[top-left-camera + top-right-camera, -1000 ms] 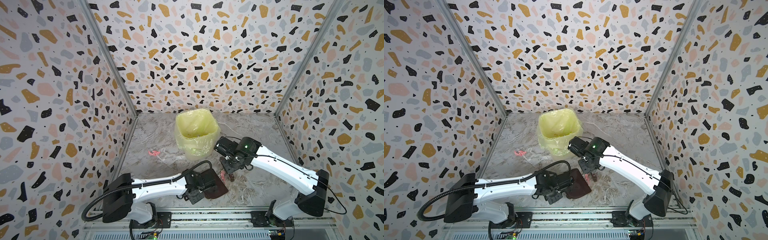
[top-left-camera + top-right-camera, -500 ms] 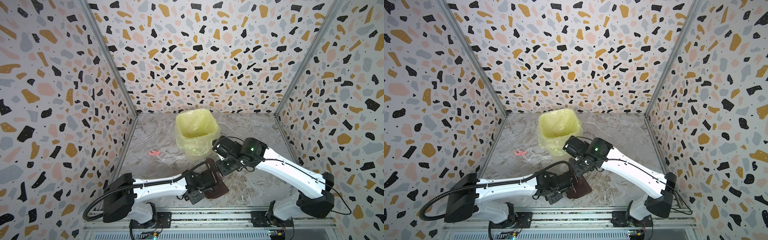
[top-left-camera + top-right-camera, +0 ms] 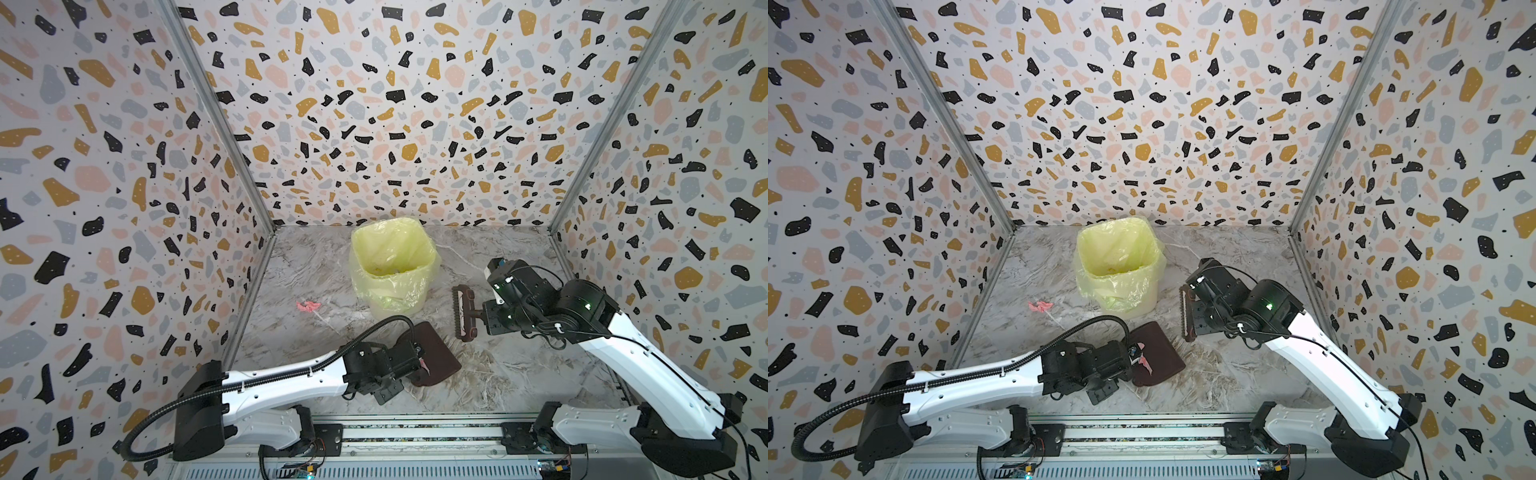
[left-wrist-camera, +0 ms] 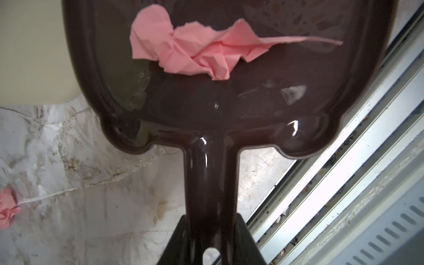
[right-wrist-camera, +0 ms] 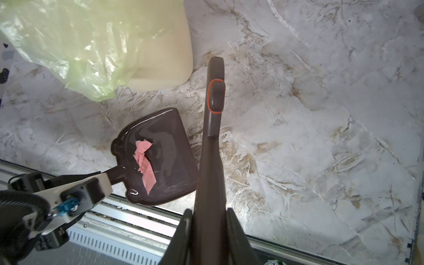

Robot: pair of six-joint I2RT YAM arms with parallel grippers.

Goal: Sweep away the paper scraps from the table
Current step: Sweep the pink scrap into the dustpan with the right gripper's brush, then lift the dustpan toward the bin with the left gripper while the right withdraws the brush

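Mid-collection. Clamped by its handle in the left gripper [image 4: 211, 218]: a glossy dark-brown plastic dustpan [image 5: 165, 135], low near the marble-patterned table's [image 3: 519, 365] front edge, one crumpled pink paper scrap [image 4: 195, 52] inside. Pinched tight in the right gripper [image 5: 207, 213]: a dark-brown hand brush [image 3: 464, 313], raised clear. Left to fetch: another pink scrap [image 3: 307, 306] toward the left edge. Next, likely: tip into the yellow-lined cream bin [image 3: 395, 299], minding its loose liner.

The marble table [image 3: 498, 257] bears a yellow-lined bin [image 3: 392, 297] and a pink paper scrap [image 3: 306, 306].
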